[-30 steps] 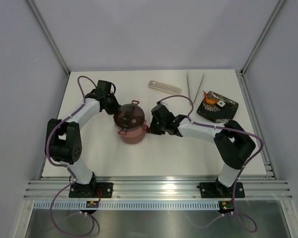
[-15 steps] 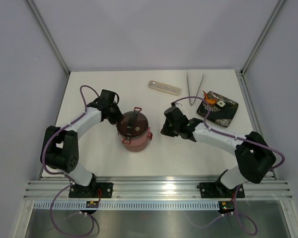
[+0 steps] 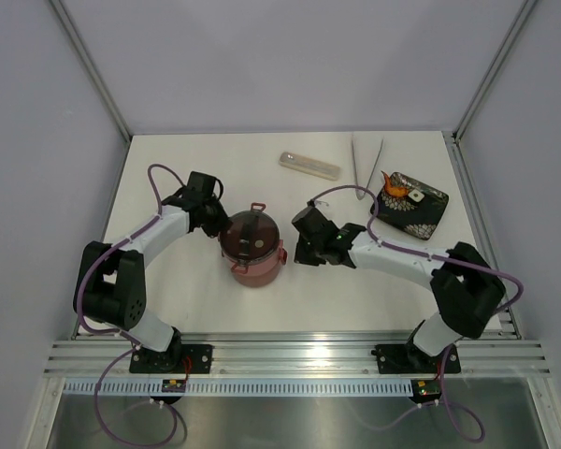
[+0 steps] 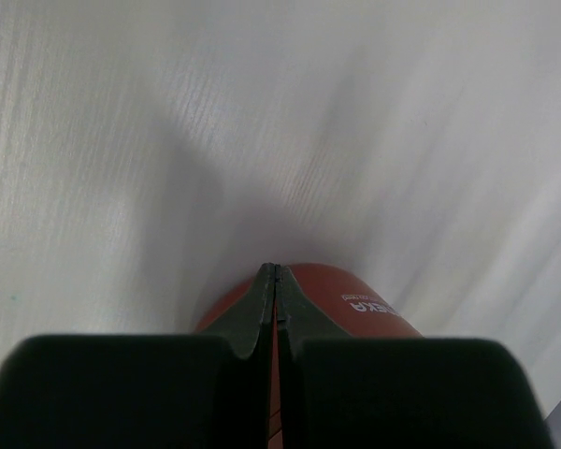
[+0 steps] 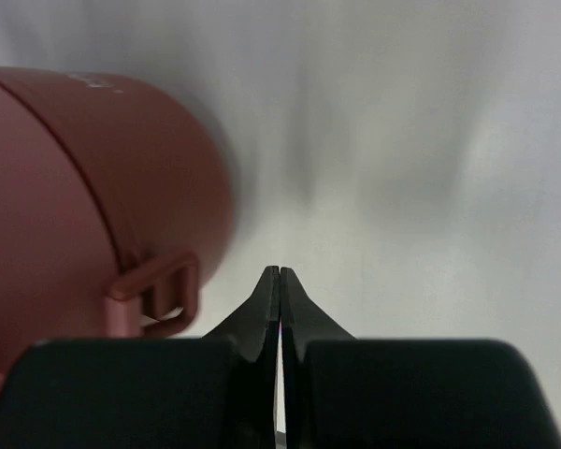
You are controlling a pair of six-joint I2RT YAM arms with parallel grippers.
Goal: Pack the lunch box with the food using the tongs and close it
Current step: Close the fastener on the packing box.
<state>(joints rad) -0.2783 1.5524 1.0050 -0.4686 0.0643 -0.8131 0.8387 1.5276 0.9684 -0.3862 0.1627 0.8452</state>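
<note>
The lunch box (image 3: 252, 245) stands stacked and closed mid-table, maroon with a dark maroon lid and red latch. My left gripper (image 3: 222, 224) is shut with nothing in it, its tips against the box's upper left side; in the left wrist view the left gripper (image 4: 277, 272) lies over the maroon wall (image 4: 355, 301). My right gripper (image 3: 294, 253) is shut and holds nothing, just right of the box. In the right wrist view the right gripper (image 5: 280, 272) sits beside a side latch (image 5: 159, 295). The tongs (image 3: 366, 164) lie at the back. The food (image 3: 397, 185) sits on the black tray (image 3: 421, 215).
A pale beige cutlery case (image 3: 309, 165) lies at the back, left of the tongs. The black tray stands at the back right near the table's edge. Metal frame rails run along the near edge and both sides.
The lunch box has slid slightly right and toward me. My right gripper pulled away to the right, then came back close to the box. The left gripper followed the box a little.
</note>
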